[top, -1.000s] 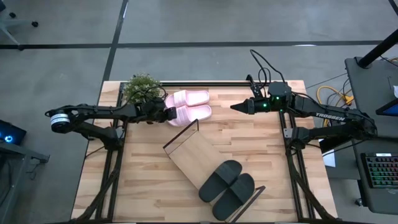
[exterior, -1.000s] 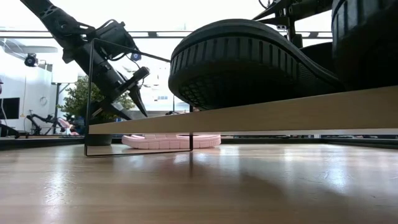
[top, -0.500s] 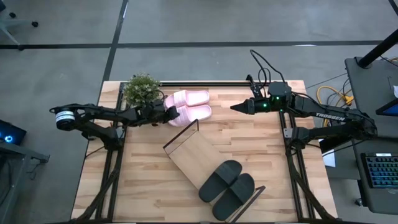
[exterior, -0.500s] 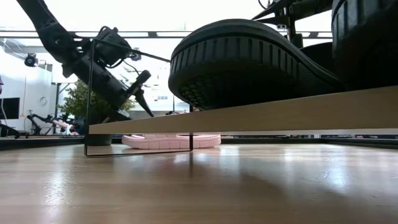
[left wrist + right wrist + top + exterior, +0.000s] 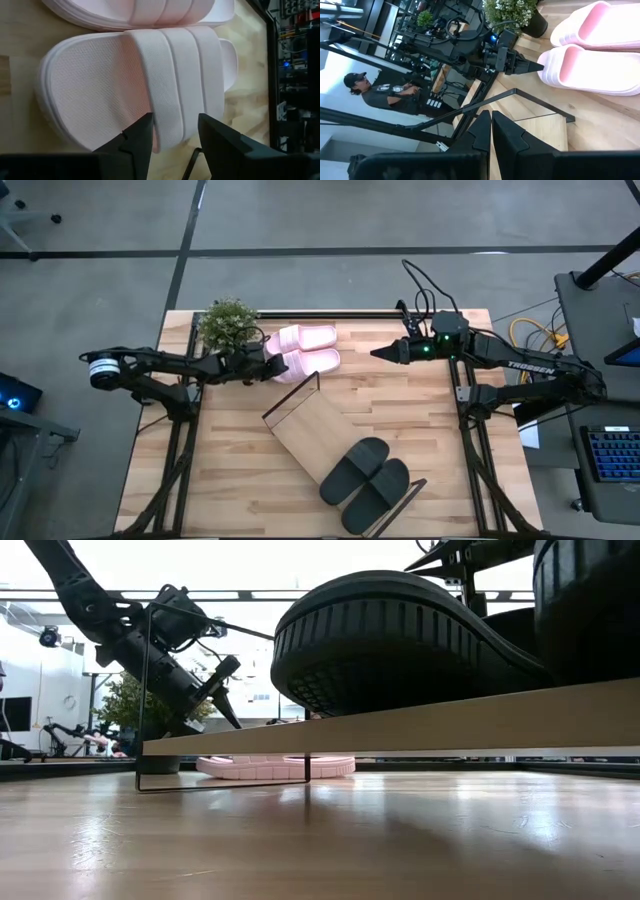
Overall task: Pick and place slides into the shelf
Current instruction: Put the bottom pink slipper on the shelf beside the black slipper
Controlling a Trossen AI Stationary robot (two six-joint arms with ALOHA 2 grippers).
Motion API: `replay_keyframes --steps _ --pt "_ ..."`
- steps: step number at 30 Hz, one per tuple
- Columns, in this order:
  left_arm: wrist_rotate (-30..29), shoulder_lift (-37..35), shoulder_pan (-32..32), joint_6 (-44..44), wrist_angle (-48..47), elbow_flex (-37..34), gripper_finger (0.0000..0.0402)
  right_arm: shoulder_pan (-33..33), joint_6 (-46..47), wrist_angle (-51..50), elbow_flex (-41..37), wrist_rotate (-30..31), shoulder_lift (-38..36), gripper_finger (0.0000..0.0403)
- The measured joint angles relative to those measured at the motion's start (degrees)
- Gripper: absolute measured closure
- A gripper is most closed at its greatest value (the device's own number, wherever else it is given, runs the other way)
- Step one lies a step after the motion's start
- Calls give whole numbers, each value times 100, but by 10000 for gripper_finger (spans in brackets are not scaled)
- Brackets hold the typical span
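Two pale pink slides (image 5: pixel 308 350) lie side by side, soles down, near the table's far edge. My left gripper (image 5: pixel 268 366) is open and hovers at the toe end of the nearer pink slide (image 5: pixel 165 85). In the left wrist view its fingers (image 5: pixel 137 142) stand on either side of the strap's edge. The low view shows this gripper (image 5: pixel 237 692) slanting down, above the slide (image 5: pixel 275 766). The light-wood shelf (image 5: pixel 315 430) stands on its wire ends, diagonal across the table's middle. The black slides (image 5: pixel 365 478) rest on its near end. My right gripper (image 5: pixel 375 353) is shut and waits right of the pink slides.
A small potted plant (image 5: pixel 228 322) stands at the far left corner, close behind my left gripper. The shelf's raised wire frame (image 5: pixel 292 395) lies just near of the pink slides. A person (image 5: pixel 385 92) sits beyond the table's left side. Bare tabletop (image 5: pixel 240 480) lies near left.
My left arm has reached slightly toward the pink slides, and its gripper has tipped a little flatter above the nearer one. The slides, the shelf and my right arm have stayed where they were.
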Motion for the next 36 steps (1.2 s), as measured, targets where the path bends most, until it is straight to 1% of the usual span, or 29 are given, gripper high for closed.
replay_keyframes --steps 10,12,17,23,29,33,36 --pt "-45 380 -13 -14 47 78 260 0 12 -2 -2 9 0 394" --pt "-45 476 -15 -11 238 107 260 0 31 -2 -2 9 0 394" --pt "-68 785 -15 -43 1114 183 260 0 33 -4 -2 9 0 394" --pt "86 1153 -45 -51 1196 302 260 0 53 -7 -2 9 0 394" --pt "104 1310 -89 -51 1384 341 261 0 79 -7 -2 9 0 394" --pt "100 1332 -89 -48 1689 343 273 0 79 -7 -2 9 0 394" --pt "97 1332 -89 -45 1821 343 296 0 75 -7 -2 9 0 394"
